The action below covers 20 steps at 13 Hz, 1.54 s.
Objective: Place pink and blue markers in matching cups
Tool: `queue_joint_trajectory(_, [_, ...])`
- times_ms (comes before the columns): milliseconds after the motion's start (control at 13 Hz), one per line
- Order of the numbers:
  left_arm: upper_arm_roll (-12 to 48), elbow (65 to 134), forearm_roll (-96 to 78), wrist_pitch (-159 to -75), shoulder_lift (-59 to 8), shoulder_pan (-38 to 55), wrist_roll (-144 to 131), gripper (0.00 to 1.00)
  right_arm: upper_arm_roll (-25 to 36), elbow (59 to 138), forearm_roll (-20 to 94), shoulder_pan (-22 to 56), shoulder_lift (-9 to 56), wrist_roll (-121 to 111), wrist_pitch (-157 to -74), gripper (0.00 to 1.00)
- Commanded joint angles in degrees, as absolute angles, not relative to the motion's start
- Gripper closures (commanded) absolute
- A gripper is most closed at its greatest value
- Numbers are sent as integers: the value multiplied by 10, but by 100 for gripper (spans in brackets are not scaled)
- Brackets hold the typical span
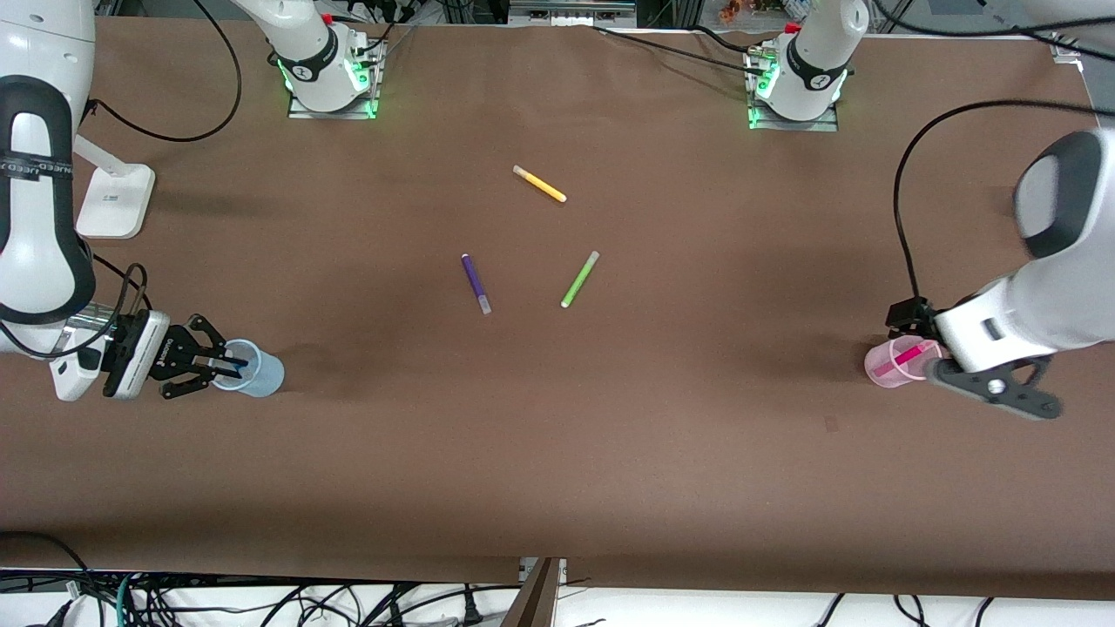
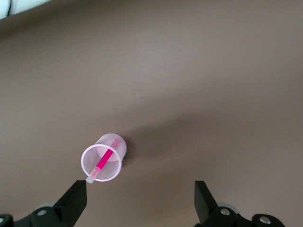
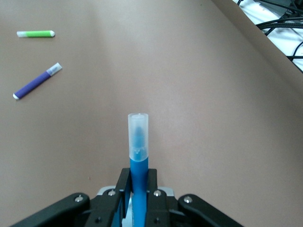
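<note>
The pale blue cup (image 1: 258, 369) stands near the right arm's end of the table. My right gripper (image 1: 209, 363) is at its rim, shut on the blue marker (image 3: 138, 156), whose lower end shows inside the cup's mouth (image 1: 232, 359). The greyish cap points away from the jaws in the right wrist view. The pale pink cup (image 1: 897, 362) stands near the left arm's end with the pink marker (image 1: 909, 355) leaning inside it. My left gripper (image 2: 140, 203) is open and empty above the table, with the pink cup (image 2: 102, 163) and its marker (image 2: 104, 161) beside one fingertip (image 2: 75, 201).
A yellow marker (image 1: 539, 184), a dark purple marker (image 1: 476, 283) and a lime green marker (image 1: 579, 279) lie in the middle of the table. A white stand (image 1: 113, 200) sits near the right arm's end.
</note>
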<state>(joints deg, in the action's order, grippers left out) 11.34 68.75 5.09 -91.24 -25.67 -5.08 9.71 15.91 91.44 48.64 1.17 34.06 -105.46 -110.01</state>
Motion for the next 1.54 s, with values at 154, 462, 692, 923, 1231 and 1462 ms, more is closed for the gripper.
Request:
queue_joint_trajectory(154, [120,774,3,-922,-147,-53,13,0,150,901,521,-12,359,-1098,-1077,100])
queue_joint_trajectory(462, [119,879,-20,-955,-63,-77,23,0,149,901,544,-13,368,-1117,-1076,100])
queue_joint_trajectory(692, [126,918,-26,-963,-33,-78,35,0,150,901,554,-18,370,-1126,-1068,100])
queue_joint_trajectory(923, [121,918,-25,-954,-31,-82,69,0,150,901,559,-24,370,-1121,-1063,0])
queue_joint_trajectory(1231, [16,916,-28,-948,-29,-7,126,0,151,881,559,-29,368,-1088,-1045,0])
queue_joint_trajectory(1462, [17,918,-29,-944,-23,-22,143,0,153,833,530,-29,364,-987,-1005,0])
